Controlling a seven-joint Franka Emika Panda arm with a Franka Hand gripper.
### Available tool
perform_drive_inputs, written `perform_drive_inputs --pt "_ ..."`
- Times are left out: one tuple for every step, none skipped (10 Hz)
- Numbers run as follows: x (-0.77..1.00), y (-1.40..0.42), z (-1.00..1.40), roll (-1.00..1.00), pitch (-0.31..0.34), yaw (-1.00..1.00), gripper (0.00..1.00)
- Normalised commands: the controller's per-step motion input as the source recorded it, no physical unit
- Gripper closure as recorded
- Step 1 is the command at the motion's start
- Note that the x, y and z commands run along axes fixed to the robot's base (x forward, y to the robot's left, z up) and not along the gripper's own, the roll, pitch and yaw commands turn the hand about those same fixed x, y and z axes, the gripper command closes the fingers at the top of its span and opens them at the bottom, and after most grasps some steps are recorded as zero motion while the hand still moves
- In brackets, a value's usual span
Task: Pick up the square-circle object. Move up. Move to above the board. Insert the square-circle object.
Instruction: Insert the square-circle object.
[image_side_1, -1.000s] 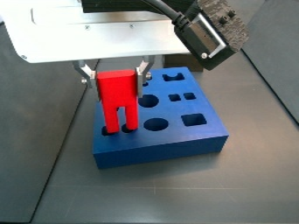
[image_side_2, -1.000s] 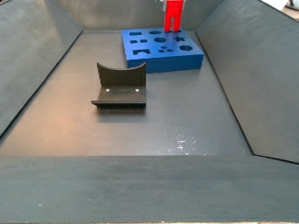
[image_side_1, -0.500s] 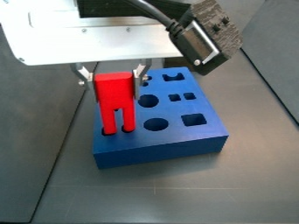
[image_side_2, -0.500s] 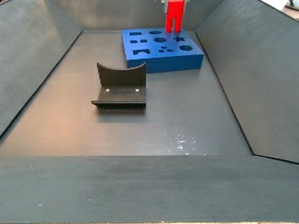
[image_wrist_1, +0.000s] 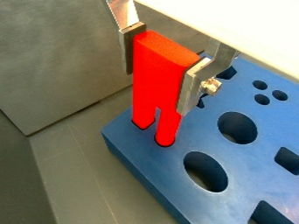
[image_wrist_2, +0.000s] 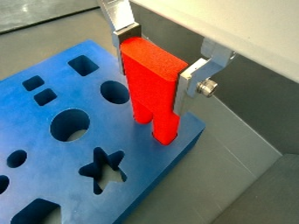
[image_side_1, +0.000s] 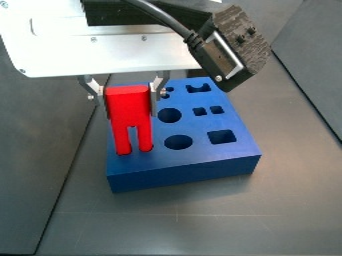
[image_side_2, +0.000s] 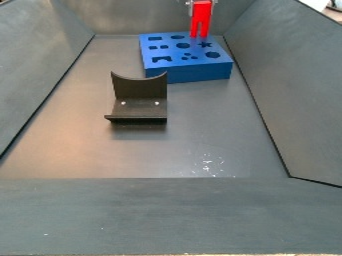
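Observation:
The square-circle object (image_side_1: 127, 118), a tall bright red block with two prongs, stands upright over a corner of the blue board (image_side_1: 187, 172). My gripper (image_side_1: 127, 92) is shut on its upper part, one silver finger (image_wrist_1: 132, 52) flat against each side. In both wrist views the prong tips (image_wrist_1: 165, 136) meet the board's top (image_wrist_2: 152, 166) at holes by its edge; how deep they sit is unclear. The red block (image_side_2: 198, 20) and board (image_side_2: 201, 70) also show at the far end of the bin. The block (image_wrist_2: 149, 83) fills the gap between the jaws.
The dark fixture (image_side_2: 138, 98) with a curved back stands on the grey floor mid-bin, apart from the board. Sloping grey walls (image_side_2: 47, 90) enclose the floor. Other cut-outs, among them a star (image_wrist_2: 105, 166) and round holes (image_wrist_1: 237, 127), stay open.
The gripper and red block have sunk slightly toward the board and shifted a little sideways. The black cable housing on the arm has sunk in a side view.

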Motion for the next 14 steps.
perform_drive_inputs --pt "0.0 0.0 -0.02 0.0 0.0 0.0 1.0" --pt "0.0 -0.01 -0.01 0.0 -0.019 0.0 1.0" --pt "0.0 -0.1 -0.26 0.22 -0.02 0.07 1.0" --pt "0.01 0.0 -0.28 0.38 0.0 0.2 1.0" --pt "0.03 0.11 -0.27 0.35 0.0 0.24 1.0" --pt "0.03 0.15 -0.25 0.25 0.0 0.21 1.0" --pt "0.05 0.12 -0.28 0.19 0.0 0.17 1.0" --pt "0.09 0.0 -0.4 0.23 0.0 0.16 1.0" --pt "0.15 0.0 -0.54 0.21 -0.011 0.13 1.0" --pt "0.18 -0.08 -0.68 0.16 -0.021 0.07 1.0" --pt "0.23 -0.11 -0.76 0.09 -0.034 0.04 1.0" --pt "0.23 -0.14 -0.83 0.07 -0.043 0.02 1.0" --pt "0.21 -0.19 -0.93 0.08 -0.057 0.0 1.0" --pt "0.21 -0.19 -0.99 0.05 -0.069 0.0 1.0"
